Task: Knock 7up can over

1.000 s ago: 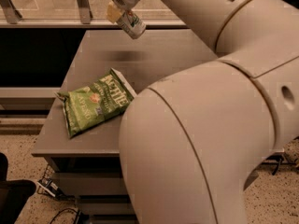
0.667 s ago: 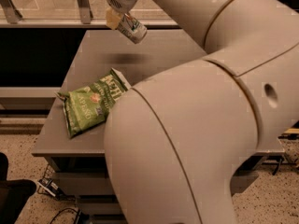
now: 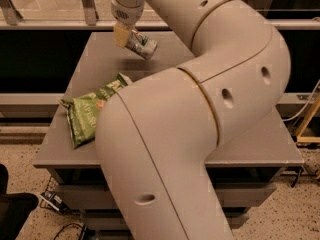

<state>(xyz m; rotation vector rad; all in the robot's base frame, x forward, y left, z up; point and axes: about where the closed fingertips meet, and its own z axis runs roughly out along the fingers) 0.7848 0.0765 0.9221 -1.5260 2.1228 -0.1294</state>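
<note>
The 7up can (image 3: 142, 45), small and silver-grey with green markings, hangs tilted almost on its side above the far part of the grey table (image 3: 260, 149). Its shadow lies on the tabletop just below it. My gripper (image 3: 125, 35) comes down from the top of the camera view and is shut on the can's left end, with one yellowish finger pad (image 3: 120, 34) showing. My large white arm fills the middle and right of the view and hides much of the table.
A flat green chip bag (image 3: 87, 115) lies on the table's left side, partly behind my arm. A dark ledge and metal rail posts (image 3: 87, 4) run along the back. Cables (image 3: 55, 204) lie on the speckled floor at lower left.
The can has tipped further toward horizontal in the gripper. The gripper has shifted slightly left and down, and my arm's elbow has swung across the view.
</note>
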